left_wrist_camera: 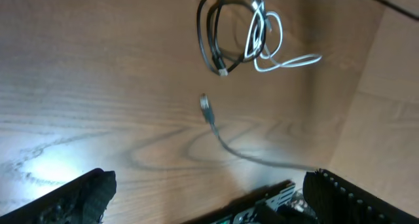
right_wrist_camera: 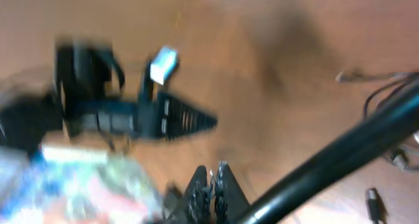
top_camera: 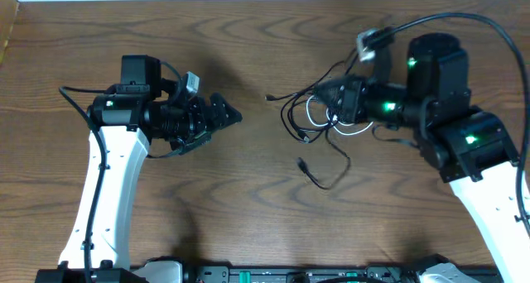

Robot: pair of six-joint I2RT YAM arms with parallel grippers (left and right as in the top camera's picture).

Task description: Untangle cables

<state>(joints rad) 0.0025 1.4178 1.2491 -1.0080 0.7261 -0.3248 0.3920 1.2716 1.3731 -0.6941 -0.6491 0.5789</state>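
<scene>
**Cords knotted under a closed right gripper; left gripper spread wide and empty**

Overhead. On the wooden table (top_camera: pixel 248 208), right of centre: a tangle (top_camera: pixel 291 109) of thin black loops, with the white cord (top_camera: pixel 313 111) threaded through it and spilling out on the right side. Directly above the right part of that tangle, the right gripper (top_camera: pixel 344 99), too dark against the cords for its jaws to be read from here. Curling out of the tangle toward the near edge, a loose black cord (top_camera: pixel 303 165) ending in a small plug, lying apart from the loops. Well apart to the left, the left gripper (top_camera: pixel 225 113), pointed at the tangle and touching no cord.

Left wrist. Fingers (left_wrist_camera: pixel 78 198) set far apart in the two lower corners, with bare wood between them and nothing held. Ahead, near the top of the view, the black loops with the white cord coiled just beside and through them. Nearer, lying alone, the loose black cord with its plug end toward the loops and its length running off toward the lower right.

Right wrist. Heavily blurred. Fingertips (right_wrist_camera: pixel 200 194) at bottom centre, pressed together with no gap and nothing visibly caught between them. Slanting across the lower right, a thick black cable (right_wrist_camera: pixel 340 155). Past it, at the right edge, thin dark cords and a small plug in the lower corner. Across the table, the left arm (right_wrist_camera: pixel 131 116), smeared and dark.
</scene>
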